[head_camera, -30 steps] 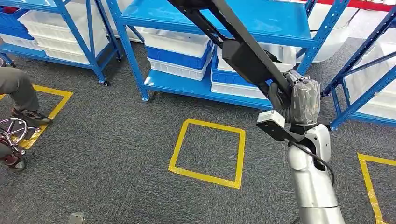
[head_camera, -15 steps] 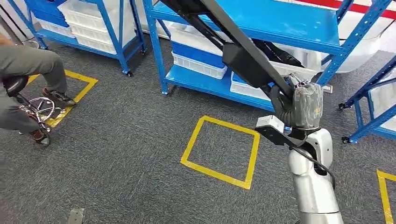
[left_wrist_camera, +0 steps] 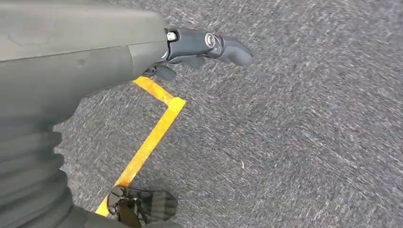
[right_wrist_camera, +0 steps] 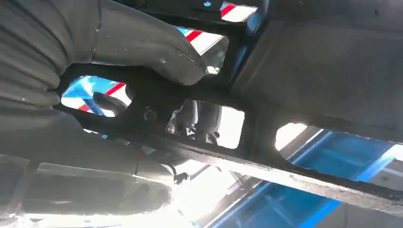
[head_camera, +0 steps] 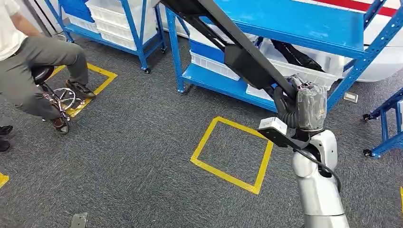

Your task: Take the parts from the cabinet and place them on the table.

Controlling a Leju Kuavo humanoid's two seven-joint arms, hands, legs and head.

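Whole view swung since earlier: blue shelving rack [head_camera: 304, 28] slid rightward, seated person [head_camera: 33, 71] more in view. Right hand [head_camera: 297, 107] clenched around long black frame part [head_camera: 237, 45], raised high. Left hand [left_wrist_camera: 204, 45] loose, holding nothing, above carpet. Risk: part's far end clipping rack during turn.

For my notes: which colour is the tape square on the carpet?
Yellow. The tape square shows best in the head view, on grey carpet.
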